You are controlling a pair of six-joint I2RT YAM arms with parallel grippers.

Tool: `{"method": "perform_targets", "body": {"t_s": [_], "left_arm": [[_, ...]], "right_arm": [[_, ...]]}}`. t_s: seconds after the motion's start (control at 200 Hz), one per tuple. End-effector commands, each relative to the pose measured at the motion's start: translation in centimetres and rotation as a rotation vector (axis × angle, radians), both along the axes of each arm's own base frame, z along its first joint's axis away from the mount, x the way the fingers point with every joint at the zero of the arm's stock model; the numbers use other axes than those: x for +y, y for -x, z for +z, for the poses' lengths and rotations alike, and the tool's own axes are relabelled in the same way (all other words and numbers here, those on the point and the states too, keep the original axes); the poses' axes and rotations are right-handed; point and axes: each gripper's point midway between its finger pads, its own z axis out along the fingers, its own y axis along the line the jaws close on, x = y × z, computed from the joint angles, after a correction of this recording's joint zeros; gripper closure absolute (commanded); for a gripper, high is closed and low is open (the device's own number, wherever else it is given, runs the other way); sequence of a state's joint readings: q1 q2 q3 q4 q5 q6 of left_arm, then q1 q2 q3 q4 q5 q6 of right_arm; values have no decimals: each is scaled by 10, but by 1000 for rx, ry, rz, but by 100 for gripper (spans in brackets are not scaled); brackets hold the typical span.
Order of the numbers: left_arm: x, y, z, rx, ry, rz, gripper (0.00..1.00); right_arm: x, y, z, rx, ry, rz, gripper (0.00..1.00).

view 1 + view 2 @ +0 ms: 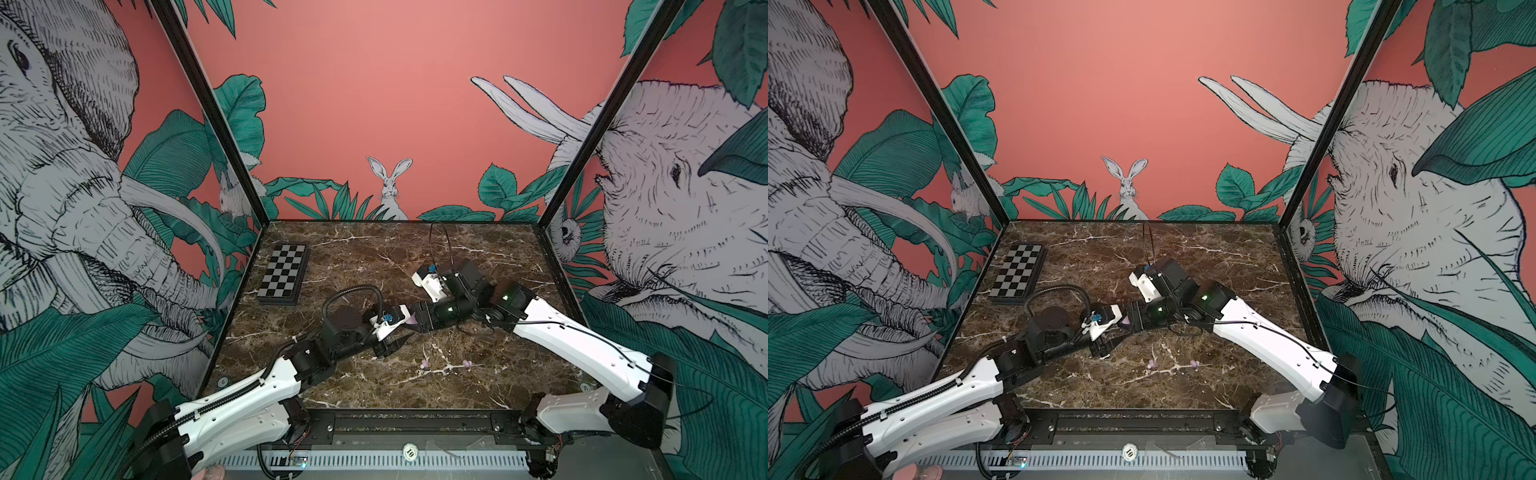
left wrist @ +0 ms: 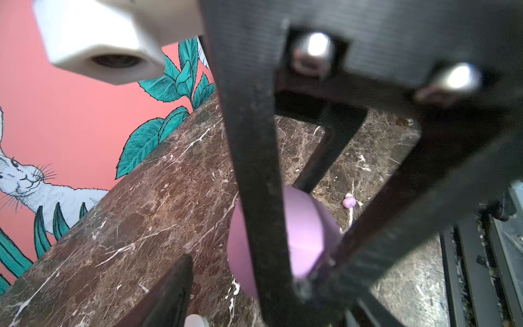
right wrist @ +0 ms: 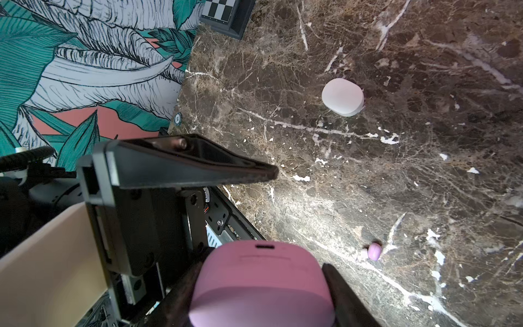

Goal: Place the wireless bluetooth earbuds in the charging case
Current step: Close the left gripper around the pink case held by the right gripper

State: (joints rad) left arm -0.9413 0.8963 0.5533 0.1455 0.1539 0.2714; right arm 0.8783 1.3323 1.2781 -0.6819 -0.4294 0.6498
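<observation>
My right gripper (image 3: 264, 262) is shut on a lilac charging case (image 3: 263, 286), a finger on each side. In both top views the case (image 1: 411, 320) (image 1: 1124, 321) shows as a small lilac patch at mid-table where the grippers meet. My left gripper (image 1: 405, 330) faces it with its jaws apart. One finger (image 2: 172, 288) stands clear of the case (image 2: 307, 226), with bare table between. The other finger is hidden behind the right gripper. Two lilac earbuds (image 1: 424, 365) (image 1: 466, 364) lie loose on the marble, nearer the front. One earbud (image 3: 374, 251) (image 2: 349, 202) shows in each wrist view.
A closed white case (image 3: 343, 96) lies on the marble table (image 1: 478, 257); it is hidden in both top views. A folded chessboard (image 1: 283, 274) sits at the back left. Printed walls close three sides, and a black rail (image 1: 415, 424) runs along the front. Both forearms reach in well above the table.
</observation>
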Motion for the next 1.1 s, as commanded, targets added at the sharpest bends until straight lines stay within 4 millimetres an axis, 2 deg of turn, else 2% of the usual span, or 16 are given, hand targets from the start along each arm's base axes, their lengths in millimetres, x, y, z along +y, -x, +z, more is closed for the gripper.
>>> {"method": "perform_targets", "body": {"t_s": [0.0, 0.09, 0.265, 0.46, 0.775, 0.97, 1.095], "left_arm": [[-1, 3, 8, -20, 41, -14, 29], [0, 4, 10, -27, 47, -13, 31], [0, 3, 14, -34, 66, -12, 40], [-1, 8, 13, -26, 75, -36, 39], [-1, 8, 12, -25, 71, -36, 50], [0, 8, 15, -33, 89, -29, 51], [2, 5, 18, -51, 96, -8, 56]], "right_arm": [[10, -1, 10, -31, -39, 25, 48], [12, 0, 10, -27, -42, 31, 48], [16, 3, 11, -28, -48, 47, 48], [17, 2, 11, -32, -52, 50, 48], [21, 2, 17, -35, -77, 52, 48], [23, 4, 16, -23, -90, 58, 48], [24, 4, 16, -22, -92, 57, 48]]}}
